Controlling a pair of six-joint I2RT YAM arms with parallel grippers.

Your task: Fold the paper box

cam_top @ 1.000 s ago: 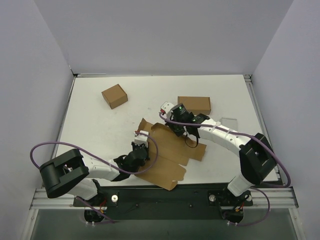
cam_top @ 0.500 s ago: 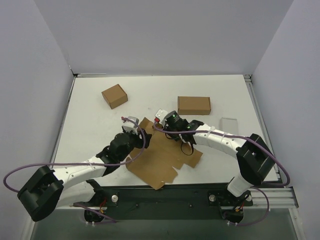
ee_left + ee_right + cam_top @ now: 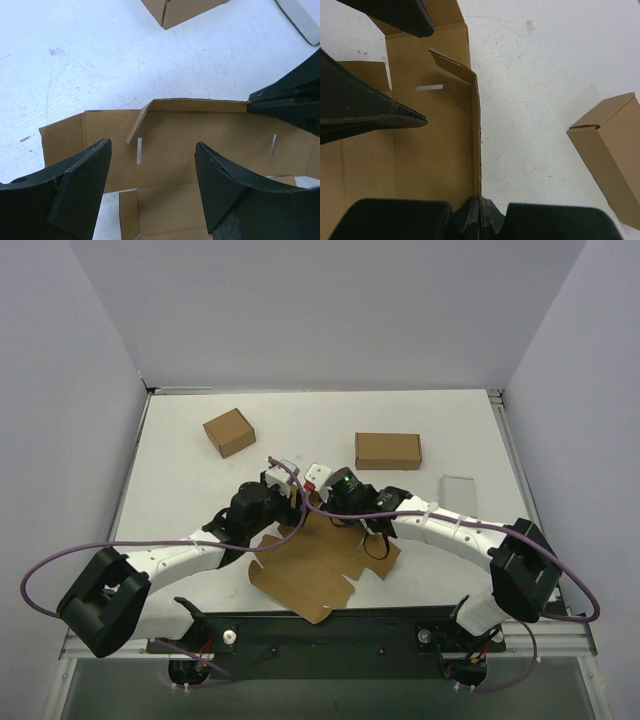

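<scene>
The paper box (image 3: 320, 565) lies unfolded and mostly flat on the table, brown, with slots and side flaps. Its far wall stands upright (image 3: 476, 140). My right gripper (image 3: 480, 212) is shut on the end of that upright wall, seen from above at the box's far edge (image 3: 325, 495). My left gripper (image 3: 152, 167) hovers open over the box's inner panel (image 3: 200, 135), its fingers (image 3: 82, 185) well apart with nothing between them. From above, the left gripper (image 3: 290, 502) sits close beside the right one. A small corner tab (image 3: 137, 122) leans inward.
A smaller squarish brown carton (image 3: 229, 432) stands at the back left, also in the right wrist view (image 3: 612, 145). A closed oblong brown box (image 3: 388, 450) lies behind the grippers. A flat pale grey case (image 3: 460, 487) rests at the right.
My left gripper has opened and risen, moving a little toward the box's far edge. The right gripper slid a little left with the wall, and the box shifted with it.
</scene>
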